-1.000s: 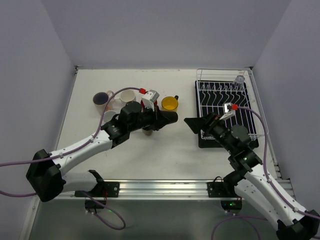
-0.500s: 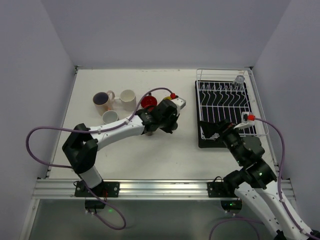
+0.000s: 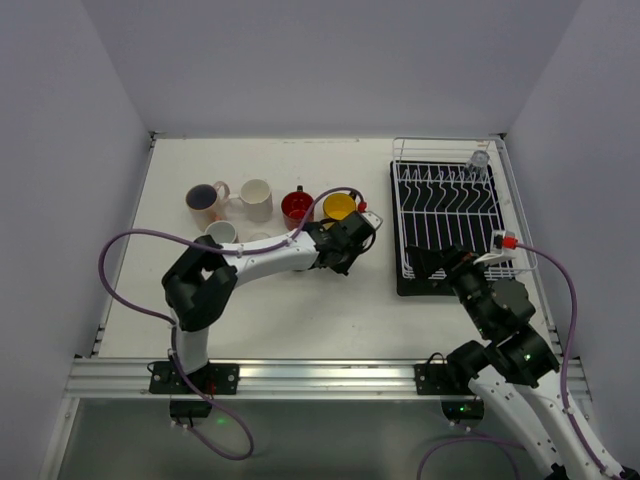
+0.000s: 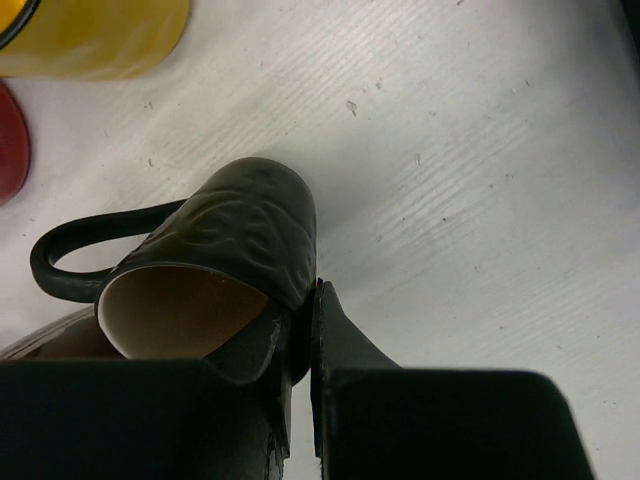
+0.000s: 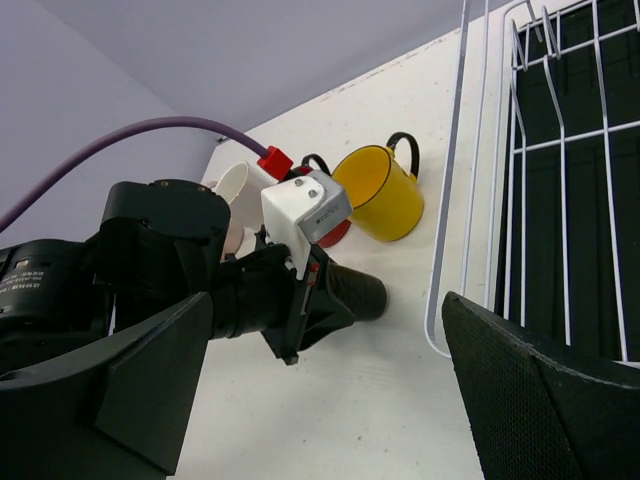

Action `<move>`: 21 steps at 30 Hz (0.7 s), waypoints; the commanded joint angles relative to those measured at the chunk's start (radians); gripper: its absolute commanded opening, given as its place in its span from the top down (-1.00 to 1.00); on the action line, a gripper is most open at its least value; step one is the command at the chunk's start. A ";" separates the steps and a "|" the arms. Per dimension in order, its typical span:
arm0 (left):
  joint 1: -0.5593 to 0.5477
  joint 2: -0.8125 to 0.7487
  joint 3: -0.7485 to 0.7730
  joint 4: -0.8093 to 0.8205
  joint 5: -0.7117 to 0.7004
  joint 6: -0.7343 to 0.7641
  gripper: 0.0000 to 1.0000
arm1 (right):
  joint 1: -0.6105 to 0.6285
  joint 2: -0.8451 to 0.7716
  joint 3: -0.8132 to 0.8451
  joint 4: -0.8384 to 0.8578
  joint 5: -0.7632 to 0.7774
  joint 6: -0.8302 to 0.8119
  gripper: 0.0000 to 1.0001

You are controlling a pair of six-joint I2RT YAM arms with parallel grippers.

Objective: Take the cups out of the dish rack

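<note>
My left gripper (image 3: pixel 350 240) is shut on the rim of a black mug (image 4: pixel 240 235), one finger inside and one outside. It holds the mug on its side, low over the table, just below the yellow mug (image 3: pixel 339 206). The black mug also shows in the right wrist view (image 5: pixel 355 290). My right gripper (image 3: pixel 432 262) is open and empty at the near left corner of the white wire dish rack (image 3: pixel 455 205). A clear glass (image 3: pixel 480 158) stands at the rack's far side. The red mug (image 3: pixel 297 207), the white mug (image 3: pixel 256 196) and the pale mug with purple inside (image 3: pixel 203 197) stand in a row on the table.
A small pale cup (image 3: pixel 220 233) stands in front of the row of mugs. The rack sits on a black tray (image 3: pixel 412 283) near the right wall. The left arm's purple cable (image 3: pixel 130 245) loops over the table's left side.
The left arm folded its elbow in and carried the black mug down, beside the yellow mug. My right gripper drew back right, from just left of the rack to the rack's near corner.
</note>
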 commanded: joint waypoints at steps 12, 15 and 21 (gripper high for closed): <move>-0.021 -0.005 0.079 -0.041 -0.120 0.044 0.02 | 0.001 0.023 0.030 0.003 0.057 -0.026 -0.98; -0.023 -0.037 0.086 -0.044 -0.128 0.044 -0.07 | 0.001 0.052 0.048 0.003 0.090 -0.042 -0.98; -0.024 -0.202 0.096 -0.033 -0.256 0.060 -0.40 | 0.001 0.176 0.120 -0.009 0.211 -0.108 -0.83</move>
